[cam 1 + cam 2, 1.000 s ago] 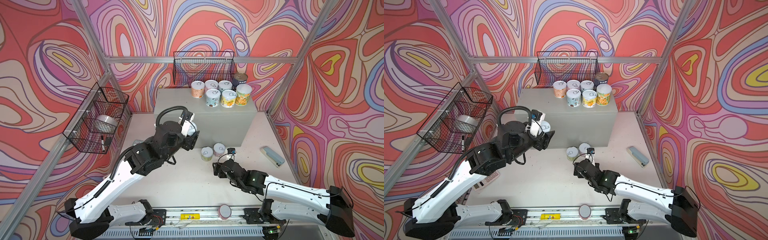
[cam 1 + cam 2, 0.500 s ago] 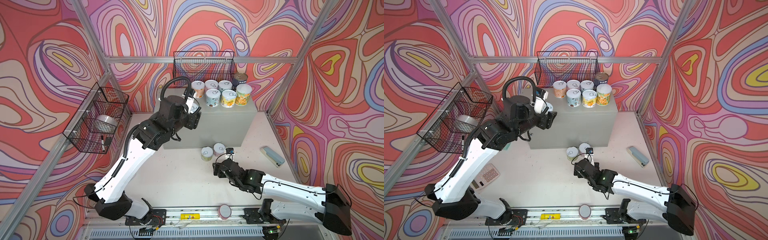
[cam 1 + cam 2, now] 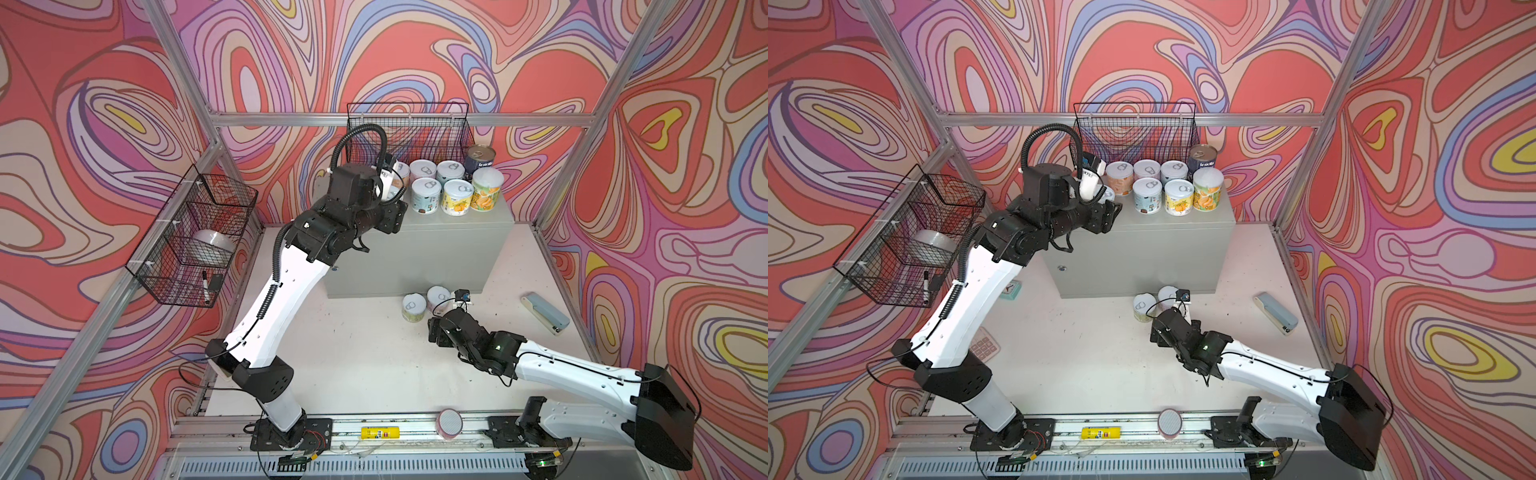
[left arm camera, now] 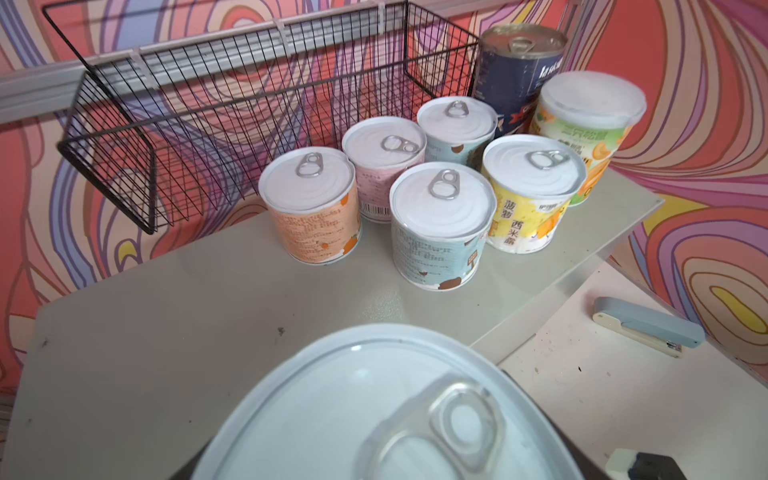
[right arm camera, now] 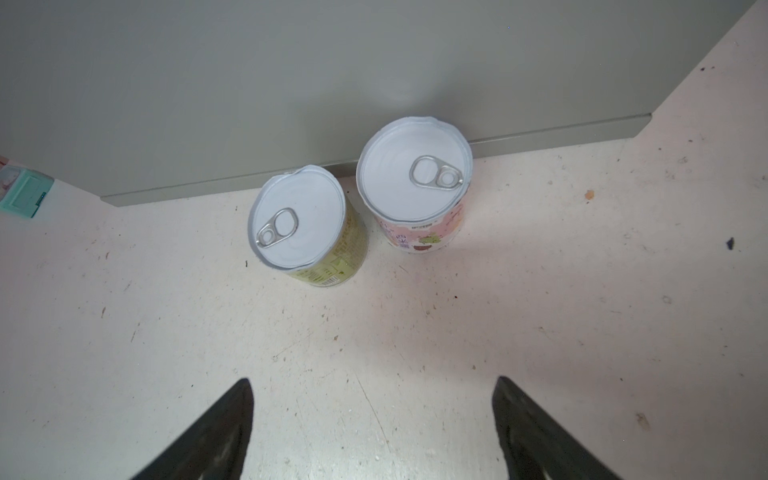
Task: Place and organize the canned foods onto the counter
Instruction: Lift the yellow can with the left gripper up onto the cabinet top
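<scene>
— Where was the right gripper (image 5: 372,382)?
— Spread over the worktop (image 5: 374,332), near a green can (image 5: 299,220) and a pink can (image 5: 415,174) at the counter's (image 3: 436,253) front foot.
— And the left gripper (image 3: 1111,208)?
— Pinching a white-lidded can (image 4: 332,415) over the counter's front edge; seven cans (image 4: 440,208) stood at its back right corner.

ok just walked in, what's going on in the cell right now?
The left gripper holds a white-lidded pull-tab can over the flat top of the light-grey metal cabinet; whether the can rests on it is unclear. Seven cans stand grouped toward the top's back right. The right gripper, jaws open, hovers above the white tabletop, short of a yellow-green can and a pink can standing at the cabinet's foot.
</scene>
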